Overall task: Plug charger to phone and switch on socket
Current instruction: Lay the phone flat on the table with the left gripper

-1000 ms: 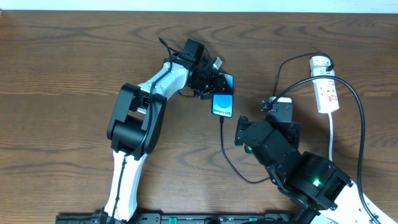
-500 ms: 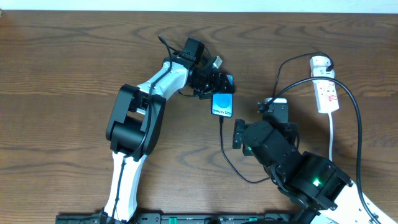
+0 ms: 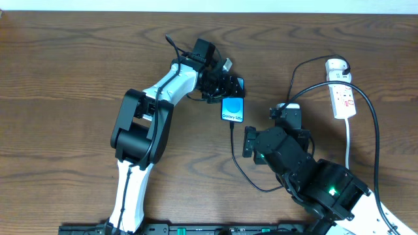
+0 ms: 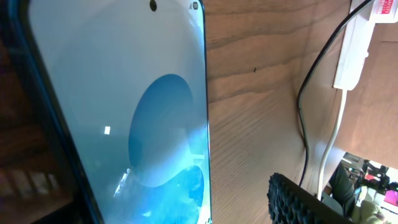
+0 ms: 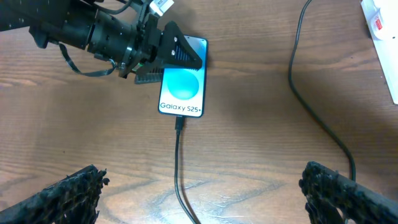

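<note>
step: charger [image 5: 177, 168] looks seated in phone [image 5: 182, 92] | left gripper [image 5: 165, 62]: slack around phone's far end, holding nothing | right gripper [image 5: 202, 177]: wide, empty | next: switch on far-right socket [image 3: 343, 98]

overhead looks straight down; left wrist close on phone [image 4: 124, 124]; right wrist higher, shares phone

The phone [image 5: 181, 87] is glossy, the table [image 5: 261, 143] smooth wood grain.
</note>
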Controlling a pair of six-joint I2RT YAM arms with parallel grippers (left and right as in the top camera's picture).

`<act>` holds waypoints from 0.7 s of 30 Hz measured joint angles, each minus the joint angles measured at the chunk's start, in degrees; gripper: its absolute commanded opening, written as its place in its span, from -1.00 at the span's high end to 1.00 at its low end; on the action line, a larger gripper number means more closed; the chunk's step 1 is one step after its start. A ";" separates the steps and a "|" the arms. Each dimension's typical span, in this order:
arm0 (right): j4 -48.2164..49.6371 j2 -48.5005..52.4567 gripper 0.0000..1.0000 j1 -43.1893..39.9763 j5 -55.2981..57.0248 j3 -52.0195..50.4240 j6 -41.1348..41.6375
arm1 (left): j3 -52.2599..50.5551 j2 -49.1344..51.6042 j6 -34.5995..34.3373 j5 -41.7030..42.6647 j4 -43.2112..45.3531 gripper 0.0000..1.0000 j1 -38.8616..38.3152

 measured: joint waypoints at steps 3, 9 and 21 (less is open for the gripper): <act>0.00 0.00 -0.99 0.00 -0.13 0.00 0.00 | 0.00 -0.13 0.00 -0.57 -0.22 -0.43 -0.02; -0.15 0.00 -0.98 0.00 -0.17 0.00 0.02 | 0.26 -0.66 0.17 -1.05 -0.48 -0.86 -0.04; -2.03 0.00 -0.99 0.00 -0.22 0.00 0.02 | 0.96 -1.79 -0.85 -7.48 -3.58 -0.88 -0.17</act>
